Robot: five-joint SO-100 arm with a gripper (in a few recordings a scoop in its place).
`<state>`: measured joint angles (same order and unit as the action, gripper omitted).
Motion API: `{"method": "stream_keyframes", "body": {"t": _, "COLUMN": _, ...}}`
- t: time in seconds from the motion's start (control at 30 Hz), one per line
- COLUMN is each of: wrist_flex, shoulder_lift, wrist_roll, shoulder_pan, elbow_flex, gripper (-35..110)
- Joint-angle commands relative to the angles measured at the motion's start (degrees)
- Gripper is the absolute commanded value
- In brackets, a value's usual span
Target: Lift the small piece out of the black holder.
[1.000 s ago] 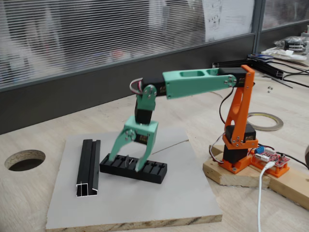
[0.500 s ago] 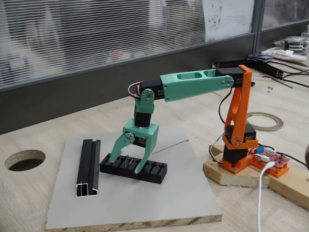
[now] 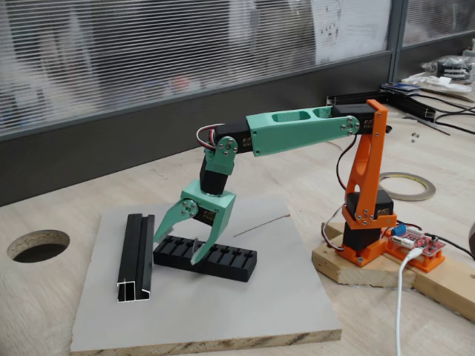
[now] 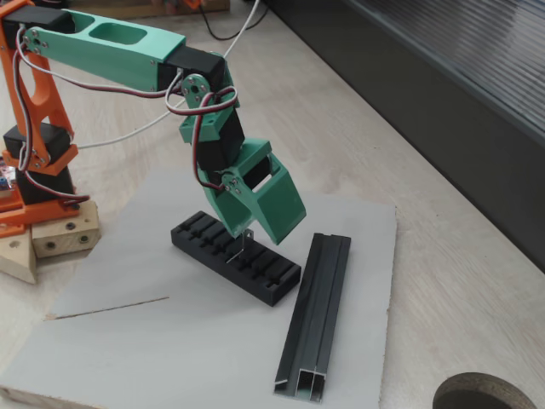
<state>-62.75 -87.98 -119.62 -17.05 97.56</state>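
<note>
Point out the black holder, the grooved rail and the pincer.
black holder (image 3: 234, 260): a fixed view, slotted top near its right end.
grooved rail (image 4: 317, 317): a fixed view, middle of its length.
pincer (image 3: 178, 248): a fixed view, midway between the green fingertips.

We see the pincer (image 3: 177, 251) spread wide over the black holder (image 3: 205, 256), the small piece (image 3: 194, 245) upright between its fingers, the rail (image 3: 136, 256) just left.
</note>
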Motion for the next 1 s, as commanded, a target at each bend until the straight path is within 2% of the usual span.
{"method": "stream_keyframes", "body": {"t": 0.0, "wrist_flex": 0.62, "shoulder_lift": -0.53, "wrist_roll": -1.05, "shoulder_pan": -0.53, "elbow_flex": -0.09, "gripper": 54}}
{"method": "stream_keyframes", "body": {"t": 0.73, "wrist_flex": 0.62, "shoulder_lift": 4.57, "wrist_roll": -0.88, "shoulder_pan": -0.53, "elbow_flex": -0.88, "gripper": 54}}
{"method": "stream_keyframes", "body": {"t": 0.97, "wrist_flex": 0.53, "shoulder_lift": 3.69, "wrist_roll": 4.04, "shoulder_pan": -0.44, "elbow_flex": -0.88, "gripper": 54}}
